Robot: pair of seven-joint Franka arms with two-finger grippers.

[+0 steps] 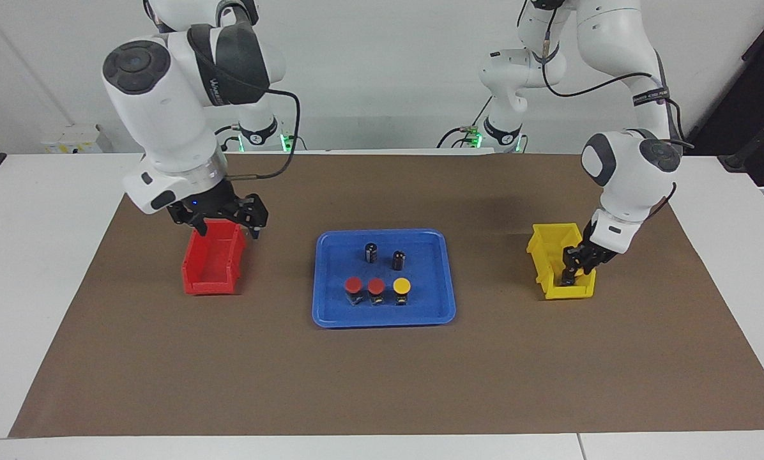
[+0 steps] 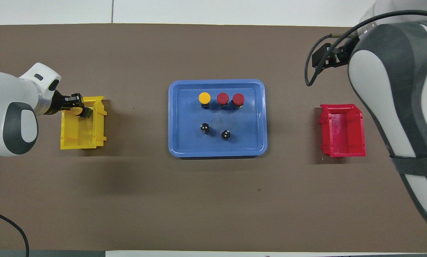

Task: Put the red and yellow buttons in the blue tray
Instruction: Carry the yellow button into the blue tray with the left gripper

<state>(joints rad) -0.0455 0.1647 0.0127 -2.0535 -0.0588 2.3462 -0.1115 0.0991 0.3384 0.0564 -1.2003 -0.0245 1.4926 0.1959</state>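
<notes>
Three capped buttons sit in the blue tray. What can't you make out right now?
- What, if anything, the left gripper holds: it is shut low in the yellow bin, and in both views the gripper itself and the bin's wall cover the spot.
- The right gripper, over the red bin: in the overhead view the right arm hides it.

Three capped buttons stand in the blue tray [image 1: 446,281]: two red buttons [image 1: 354,285] and one yellow button [image 1: 401,285]. With them, count two dark capless cylinders [image 1: 371,252], while a second yellow cap [image 2: 78,110] shows in the yellow bin [image 2: 78,134], so two yellow in all. That's one blue tray, one yellow bin and one red bin [image 1: 213,271] on the table.
</notes>
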